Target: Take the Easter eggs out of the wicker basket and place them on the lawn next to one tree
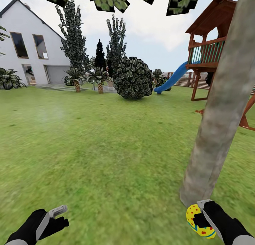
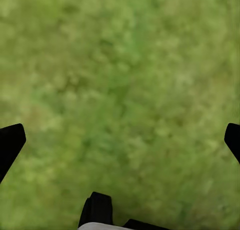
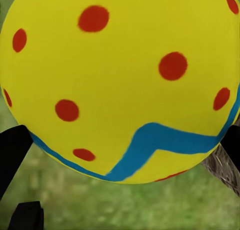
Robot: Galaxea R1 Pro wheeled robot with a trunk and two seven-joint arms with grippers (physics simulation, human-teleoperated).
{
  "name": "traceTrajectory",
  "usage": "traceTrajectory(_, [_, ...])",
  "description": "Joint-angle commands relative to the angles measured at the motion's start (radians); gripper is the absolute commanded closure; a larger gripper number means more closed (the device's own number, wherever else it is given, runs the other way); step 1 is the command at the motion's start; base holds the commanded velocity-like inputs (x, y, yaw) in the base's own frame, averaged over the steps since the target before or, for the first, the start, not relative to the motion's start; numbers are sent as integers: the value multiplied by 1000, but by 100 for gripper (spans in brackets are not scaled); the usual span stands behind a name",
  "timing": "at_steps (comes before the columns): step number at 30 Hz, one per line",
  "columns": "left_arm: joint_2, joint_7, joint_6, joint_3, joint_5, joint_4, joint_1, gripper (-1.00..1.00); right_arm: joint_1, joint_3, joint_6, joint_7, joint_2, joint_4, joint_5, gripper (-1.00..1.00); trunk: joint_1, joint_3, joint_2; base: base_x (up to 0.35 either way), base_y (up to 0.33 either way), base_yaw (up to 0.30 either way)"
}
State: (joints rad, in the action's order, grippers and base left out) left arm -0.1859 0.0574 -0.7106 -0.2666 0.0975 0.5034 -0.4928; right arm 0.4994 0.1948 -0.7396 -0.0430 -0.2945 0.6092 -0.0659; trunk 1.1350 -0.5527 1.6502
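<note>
Yellow with red dots and a blue zigzag band, one egg (image 1: 198, 220) sits clamped between the fingers of the right gripper (image 1: 200, 216), low at the right of the head view. The right wrist view confirms the hold: the egg (image 3: 120, 80) presses close against the camera, with a dark finger at either edge.

Position relative to target: the tree (image 1: 221, 107) stands directly ahead of the right gripper, its grey-brown trunk meeting the lawn (image 1: 106, 149) just beyond the egg. A sliver of bark (image 3: 222, 167) also shows past the egg in the right wrist view. The egg's long axis runs roughly upright, tilted slightly. It hangs above the grass, not resting on it, as far as can be judged.

Left gripper (image 1: 58, 216): empty, jaws spread wide, hovering over bare grass (image 2: 120, 90) well to the left of the trunk. The right arm is plainly the nearer to the tree.

Containers: no basket is in sight, and no other eggs lie on the visible grass around the trunk.

Assessment: the coming move is a short lowering of the right gripper to the grass beside the trunk base, then release. Risk noted: an egg let go from any height may roll away from the tree.
</note>
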Motion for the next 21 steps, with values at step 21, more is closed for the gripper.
traceTrajectory(21, [1, -2, -6, -5, 7, 0, -1, -100, 1, 7, -4, 2, -2, 1, -5, 100, 46, -39, 85, 0, 0, 0])
